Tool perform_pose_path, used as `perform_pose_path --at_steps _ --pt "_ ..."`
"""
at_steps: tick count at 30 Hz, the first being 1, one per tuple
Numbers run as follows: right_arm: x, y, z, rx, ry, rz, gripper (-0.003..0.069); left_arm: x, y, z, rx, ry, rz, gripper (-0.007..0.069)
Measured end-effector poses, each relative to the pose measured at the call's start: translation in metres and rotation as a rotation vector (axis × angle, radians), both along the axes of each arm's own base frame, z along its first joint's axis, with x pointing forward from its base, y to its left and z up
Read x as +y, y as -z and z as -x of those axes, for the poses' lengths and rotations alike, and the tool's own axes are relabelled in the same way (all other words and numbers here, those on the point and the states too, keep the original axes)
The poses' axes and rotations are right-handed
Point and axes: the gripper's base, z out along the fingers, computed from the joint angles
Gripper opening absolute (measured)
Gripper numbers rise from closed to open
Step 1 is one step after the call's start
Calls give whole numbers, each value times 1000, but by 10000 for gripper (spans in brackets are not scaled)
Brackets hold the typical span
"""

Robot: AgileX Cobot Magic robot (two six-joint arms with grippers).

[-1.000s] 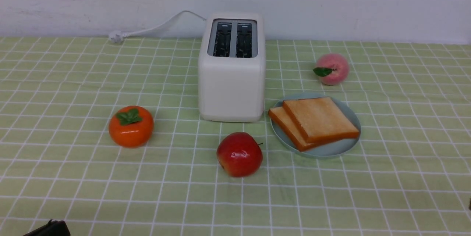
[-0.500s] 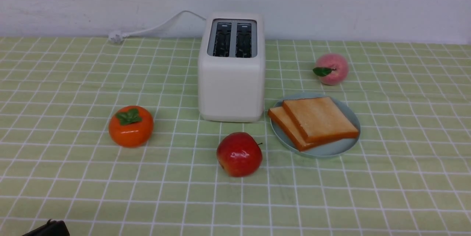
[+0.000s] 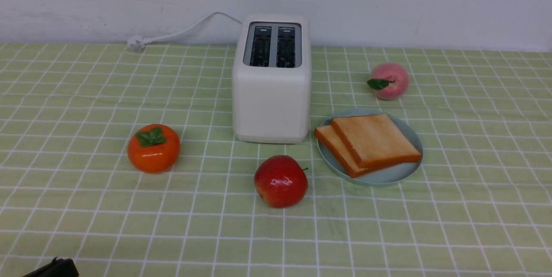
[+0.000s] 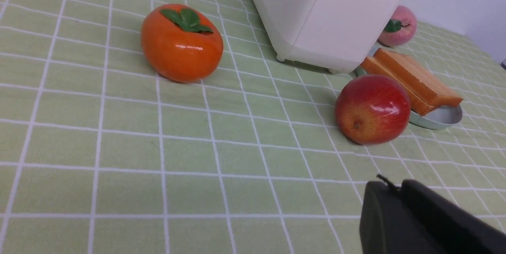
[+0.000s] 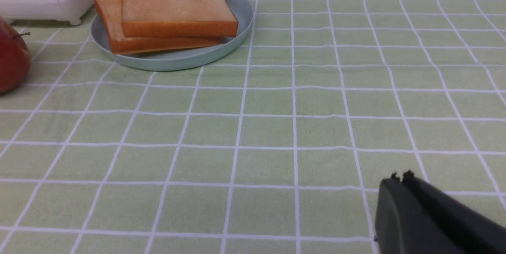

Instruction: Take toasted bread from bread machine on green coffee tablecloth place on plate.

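Note:
The white bread machine stands at the back middle of the green coffee tablecloth, both slots empty. Two slices of toasted bread lie stacked and overlapping on the pale blue-green plate to its right; they also show in the right wrist view and the left wrist view. My left gripper is shut and empty, low at the near left, its tip at the front view's bottom edge. My right gripper is shut and empty, near the right front, outside the front view.
An orange persimmon sits left of the bread machine, a red apple in front of it beside the plate, a pink peach behind the plate. The white power cord runs to the back left by the wall.
The left gripper's tip has stayed at the bottom left edge of the front view. A dark sliver at the right edge a second ago is gone. Nothing on the cloth has moved.

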Motion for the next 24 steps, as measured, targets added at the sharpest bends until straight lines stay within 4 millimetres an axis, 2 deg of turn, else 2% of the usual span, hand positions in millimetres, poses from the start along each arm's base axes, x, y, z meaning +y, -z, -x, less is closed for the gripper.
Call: perform_pose_path --at_steps 24 --pt "0 0 0 1 1 -1 -18 0 0 0 3 -3 10 46"
